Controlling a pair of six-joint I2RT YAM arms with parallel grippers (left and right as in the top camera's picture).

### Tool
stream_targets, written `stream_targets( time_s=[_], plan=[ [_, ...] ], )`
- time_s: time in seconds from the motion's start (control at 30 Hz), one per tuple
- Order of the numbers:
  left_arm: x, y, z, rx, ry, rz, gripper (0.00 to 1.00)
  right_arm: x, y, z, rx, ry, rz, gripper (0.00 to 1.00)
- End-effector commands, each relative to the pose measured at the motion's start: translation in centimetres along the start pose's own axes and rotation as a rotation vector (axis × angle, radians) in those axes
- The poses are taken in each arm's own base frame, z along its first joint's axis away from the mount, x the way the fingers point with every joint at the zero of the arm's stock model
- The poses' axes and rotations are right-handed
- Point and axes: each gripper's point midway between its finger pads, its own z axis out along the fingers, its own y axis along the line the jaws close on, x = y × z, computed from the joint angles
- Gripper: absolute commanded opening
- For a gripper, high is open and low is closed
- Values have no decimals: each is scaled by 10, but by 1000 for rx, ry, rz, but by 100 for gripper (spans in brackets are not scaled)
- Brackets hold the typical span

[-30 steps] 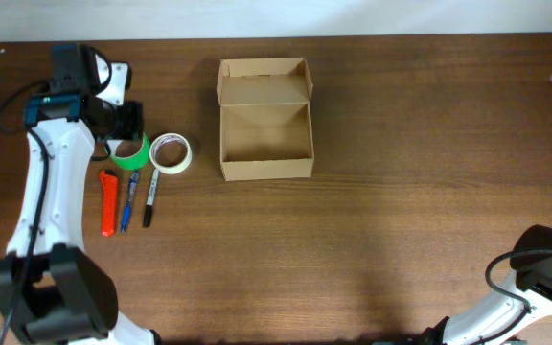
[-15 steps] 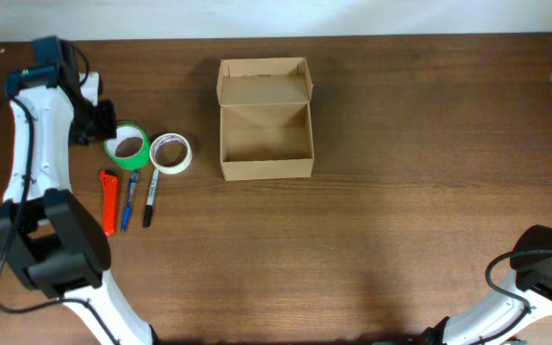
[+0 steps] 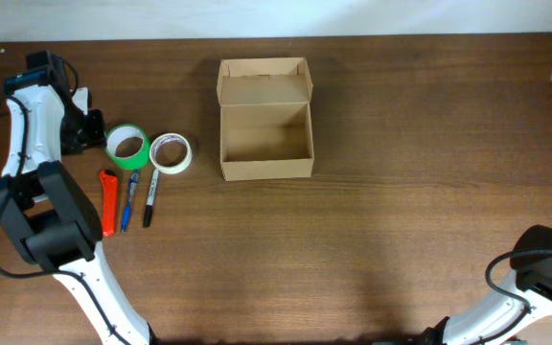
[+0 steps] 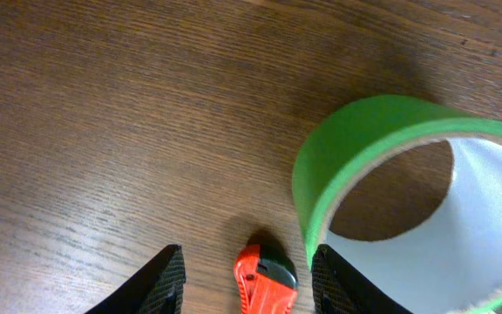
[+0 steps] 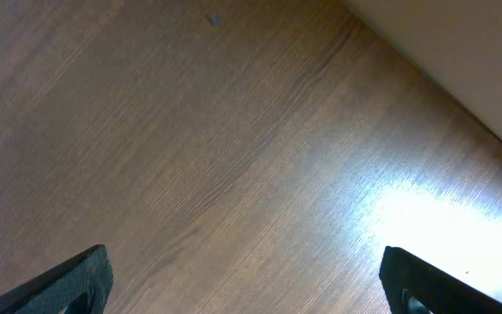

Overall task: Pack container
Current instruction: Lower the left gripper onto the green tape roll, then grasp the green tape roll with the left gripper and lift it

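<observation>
your left gripper (image 4: 249, 281) has its fingers spread and empty, lowered over the last second close to the green tape roll (image 4: 356, 148), which lies just beyond them beside the orange cutter (image 4: 266, 275). nothing is packed yet: the container (image 3: 266, 169) sits open and empty, well past the tape. your right gripper (image 5: 247, 279) gapes idle.

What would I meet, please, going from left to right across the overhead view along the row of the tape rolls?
left arm → green tape roll → white tape roll → container
</observation>
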Motion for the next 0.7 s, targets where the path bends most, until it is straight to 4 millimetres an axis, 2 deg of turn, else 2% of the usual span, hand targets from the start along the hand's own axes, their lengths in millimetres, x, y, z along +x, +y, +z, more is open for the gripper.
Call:
stream_targets(
  time_s=[0.0,0.17,0.5,0.53,0.67],
  plan=[
    [-3,-5,9,28,4,10,47,0,-2,3,14,6,-9,99],
    [-6,-9,21,43,7,13,47,0,-2,3,14,6,-9,99],
    [-13,-13,22,61,-23,25,46,0,-2,3,14,6,-9,99],
    [-14,-13,23,63,-24,25,43,0,-2,3,14,6,-9,99],
    [-14,-18,31,90,-18,25,20,0,-2,3,14,6,-9,99]
  ],
)
